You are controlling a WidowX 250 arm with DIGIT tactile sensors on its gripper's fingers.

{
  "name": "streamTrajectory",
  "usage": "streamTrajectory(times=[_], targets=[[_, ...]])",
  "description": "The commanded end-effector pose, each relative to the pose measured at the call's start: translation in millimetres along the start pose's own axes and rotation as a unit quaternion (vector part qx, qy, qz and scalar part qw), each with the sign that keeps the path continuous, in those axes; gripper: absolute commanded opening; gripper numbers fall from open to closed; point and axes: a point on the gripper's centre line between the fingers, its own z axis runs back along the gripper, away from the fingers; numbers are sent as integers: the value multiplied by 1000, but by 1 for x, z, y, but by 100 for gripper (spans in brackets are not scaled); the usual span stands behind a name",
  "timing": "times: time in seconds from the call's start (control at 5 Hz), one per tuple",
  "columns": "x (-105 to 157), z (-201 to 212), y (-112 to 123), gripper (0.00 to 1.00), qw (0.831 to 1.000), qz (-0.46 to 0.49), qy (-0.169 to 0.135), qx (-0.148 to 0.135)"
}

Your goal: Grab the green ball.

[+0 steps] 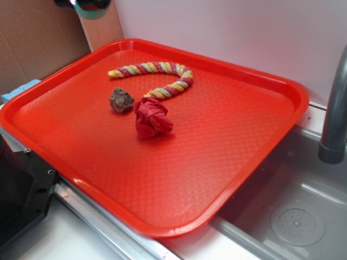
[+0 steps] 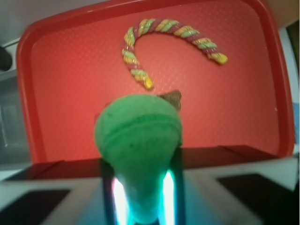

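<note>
Jaws clamped on green ball [image 2: 138,129], held above red tray [image 2: 61,108]; rope toy [image 2: 164,40] on tray.

Green ball [image 2: 138,129]: round, ribbed band across it, blurred, lower centre of wrist view, pinched between two fingers. Exterior view: teal blur at top-left edge, above tray.

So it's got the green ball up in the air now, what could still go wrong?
The gripper seems to pinch only the lower part of the green ball, so it could slip out. If dropped, it might land on the red tray and roll into the brown rock, the red cloth wad or the twisted rope.
</note>
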Motion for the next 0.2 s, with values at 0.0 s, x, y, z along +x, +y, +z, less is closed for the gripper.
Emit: streamTrajectory(times=[0.0], targets=[[5, 8, -5, 0, 999, -12, -31, 36]])
